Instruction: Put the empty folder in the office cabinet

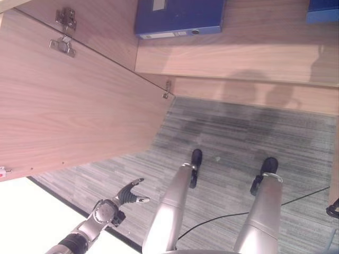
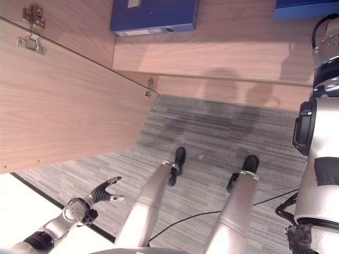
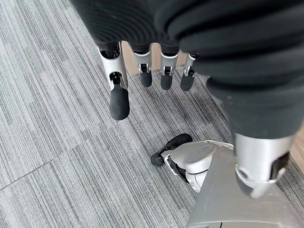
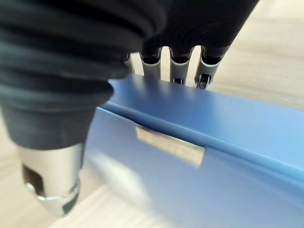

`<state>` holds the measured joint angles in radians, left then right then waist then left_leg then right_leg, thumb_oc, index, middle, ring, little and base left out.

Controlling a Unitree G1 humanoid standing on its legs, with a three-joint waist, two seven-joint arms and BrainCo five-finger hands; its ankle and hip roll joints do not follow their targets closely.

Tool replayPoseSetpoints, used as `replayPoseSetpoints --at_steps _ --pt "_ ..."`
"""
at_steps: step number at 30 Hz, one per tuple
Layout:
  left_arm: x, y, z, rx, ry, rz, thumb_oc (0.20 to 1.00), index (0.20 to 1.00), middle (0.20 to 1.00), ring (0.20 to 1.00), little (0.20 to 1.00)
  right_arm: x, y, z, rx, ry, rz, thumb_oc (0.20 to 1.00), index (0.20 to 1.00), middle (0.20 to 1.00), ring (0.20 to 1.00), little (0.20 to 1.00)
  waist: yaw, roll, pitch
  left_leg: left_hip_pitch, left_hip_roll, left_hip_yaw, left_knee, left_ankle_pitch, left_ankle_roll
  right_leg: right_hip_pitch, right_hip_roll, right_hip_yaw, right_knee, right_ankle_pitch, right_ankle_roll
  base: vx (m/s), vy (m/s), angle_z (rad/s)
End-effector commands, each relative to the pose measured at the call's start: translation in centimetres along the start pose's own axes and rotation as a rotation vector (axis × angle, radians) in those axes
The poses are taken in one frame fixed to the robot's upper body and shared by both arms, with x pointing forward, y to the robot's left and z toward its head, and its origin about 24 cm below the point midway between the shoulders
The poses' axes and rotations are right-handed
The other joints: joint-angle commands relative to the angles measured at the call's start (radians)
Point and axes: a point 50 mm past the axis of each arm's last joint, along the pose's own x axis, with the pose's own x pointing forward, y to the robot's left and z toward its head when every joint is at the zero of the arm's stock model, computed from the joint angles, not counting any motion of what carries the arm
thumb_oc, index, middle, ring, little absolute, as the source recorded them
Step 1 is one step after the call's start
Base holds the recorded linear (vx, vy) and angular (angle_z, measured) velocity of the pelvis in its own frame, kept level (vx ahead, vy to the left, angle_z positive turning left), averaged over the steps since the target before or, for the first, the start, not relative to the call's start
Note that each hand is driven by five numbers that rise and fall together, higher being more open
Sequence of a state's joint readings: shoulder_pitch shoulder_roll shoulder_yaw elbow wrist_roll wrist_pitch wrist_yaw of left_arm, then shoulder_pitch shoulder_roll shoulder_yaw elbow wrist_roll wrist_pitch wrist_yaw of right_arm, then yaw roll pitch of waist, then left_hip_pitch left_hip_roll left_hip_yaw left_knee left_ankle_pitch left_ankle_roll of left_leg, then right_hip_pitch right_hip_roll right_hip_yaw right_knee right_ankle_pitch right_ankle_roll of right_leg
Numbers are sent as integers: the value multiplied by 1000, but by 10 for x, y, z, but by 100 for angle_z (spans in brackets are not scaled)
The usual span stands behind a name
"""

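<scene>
Right hand (image 4: 180, 66): reaching over the far edge of the blue folder (image 4: 199, 156), its fingers dropping behind that edge with the tips hidden, so whether it is gripping cannot be told.
Blue folder: lying on the wooden cabinet shelf (image 1: 238, 58) at the far right, cut off by the picture edge in the eye views (image 1: 323, 10).
Second blue folder (image 1: 177, 18): lying flat further left on the same shelf.
Left hand (image 1: 130, 196): hanging low at the near left over the grey carpet (image 1: 238, 137), fingers relaxed and holding nothing.
Cabinet door (image 1: 69, 100): standing open on the left.
</scene>
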<state>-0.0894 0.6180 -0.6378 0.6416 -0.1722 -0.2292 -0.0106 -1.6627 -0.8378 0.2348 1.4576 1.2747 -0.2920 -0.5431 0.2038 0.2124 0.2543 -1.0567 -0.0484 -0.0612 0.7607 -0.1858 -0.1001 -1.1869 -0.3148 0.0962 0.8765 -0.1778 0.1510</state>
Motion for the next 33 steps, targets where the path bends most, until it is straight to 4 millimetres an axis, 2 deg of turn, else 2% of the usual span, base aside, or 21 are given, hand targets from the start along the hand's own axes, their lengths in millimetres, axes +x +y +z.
replayPoseSetpoints --at_steps 1,2,3,4,7,8,10,13,17,21,23,25,26,27,30,33 --pt "-4 16 -13 10 68 51 1000 1000 1000 1000 1000 1 14 38 -7 -110 66 1000 1000 1000 1000 1000 4 -2 35 -9 30 -50 -179 82 -24 178 21 -16 38 -214 27 -5 -8 -3" --pt "-3 17 -13 21 74 52 1000 1000 1000 1000 1000 7 2 34 -25 -75 6 1000 1000 1000 1000 1000 4 -2 35 0 33 -49 -190 85 -25 186 23 -18 32 -213 27 -2 -9 -4" --pt "-3 17 -13 22 74 52 1000 1000 1000 1000 1000 7 1 34 -24 -75 6 1000 1000 1000 1000 1000 4 -2 36 1 33 -49 -190 85 -25 187 23 -18 31 -213 27 9 -30 -3" --pt "-2 18 -13 37 85 46 1000 1000 1000 1000 1000 14 -21 25 -42 -15 -99 1000 1000 1000 1000 1000 4 -2 35 11 35 -48 -202 87 -26 203 23 -21 17 -211 27 0 0 0" --pt "-2 20 -14 50 94 46 1000 1000 1000 1000 1000 17 -31 21 -44 9 -135 1000 1000 1000 1000 1000 5 -3 35 19 36 -50 -207 88 -27 213 24 -22 10 -212 27 6 -22 -4" --pt "-3 24 -16 72 114 42 1000 1000 1000 1000 1000 20 -44 15 -31 54 -194 1000 1000 1000 1000 1000 6 -1 33 26 35 -51 -212 89 -27 221 24 -24 8 -212 28 11 -13 -4" --pt "-3 24 -19 76 127 39 1000 1000 1000 1000 1000 20 -50 9 15 82 -231 1000 1000 1000 1000 1000 9 -1 32 30 35 -52 -213 90 -27 227 23 -25 6 -213 28 0 0 0" --pt "-4 19 -23 66 144 27 1000 1000 1000 1000 1000 19 -49 9 70 88 -251 1000 1000 1000 1000 1000 18 1 26 39 33 -53 -230 95 -29 236 17 -28 -2 -213 30 0 0 0" --pt "-2 14 -23 58 147 21 1000 1000 1000 1000 1000 19 -49 9 59 92 -257 1000 1000 1000 1000 1000 22 3 25 43 33 -55 -237 100 -30 242 13 -27 -9 -209 32 7 -3 4" --pt "2 11 -18 40 127 23 1000 1000 1000 1000 1000 20 -58 4 25 101 -286 1000 1000 1000 1000 1000 26 9 31 54 36 -57 -259 117 -28 254 14 -30 -24 -195 33 0 0 0" --pt "3 10 -17 34 125 22 1000 1000 1000 1000 1000 21 -62 2 20 104 -296 1000 1000 1000 1000 1000 24 9 30 59 34 -57 -258 108 -28 261 13 -30 -23 -203 33 1 -4 -2" --pt "4 9 -14 19 116 27 1000 1000 1000 1000 1000 20 -67 -6 13 117 -316 1000 1000 1000 1000 1000 26 12 35 68 34 -60 -267 113 -27 274 14 -33 -35 -199 32 -45 14 0" --pt "4 9 -15 14 116 28 1000 1000 1000 1000 1000 20 -69 -8 13 120 -322 1000 1000 1000 1000 1000 30 17 43 64 34 -63 -274 139 -25 269 16 -36 -43 -173 33 0 0 0" --pt "5 8 -14 9 115 28 1000 1000 1000 1000 1000 20 -69 -9 18 122 -323 1000 1000 1000 1000 1000 28 14 38 71 32 -60 -275 119 -26 278 17 -36 -42 -192 32 -3 -18 3" --pt "5 10 -14 8 115 32 1000 1000 1000 1000 1000 19 -65 -9 26 120 -309 1000 1000 1000 1000 1000 31 14 38 74 29 -63 -276 115 -29 284 13 -39 -41 -203 32 49 -42 12" --pt "1 16 -17 13 123 39 1000 1000 1000 1000 1000 17 -43 4 -26 88 -204 1000 1000 1000 1000 1000 41 3 30 75 28 -66 -278 116 -31 285 8 -40 -39 -202 34 0 0 0"
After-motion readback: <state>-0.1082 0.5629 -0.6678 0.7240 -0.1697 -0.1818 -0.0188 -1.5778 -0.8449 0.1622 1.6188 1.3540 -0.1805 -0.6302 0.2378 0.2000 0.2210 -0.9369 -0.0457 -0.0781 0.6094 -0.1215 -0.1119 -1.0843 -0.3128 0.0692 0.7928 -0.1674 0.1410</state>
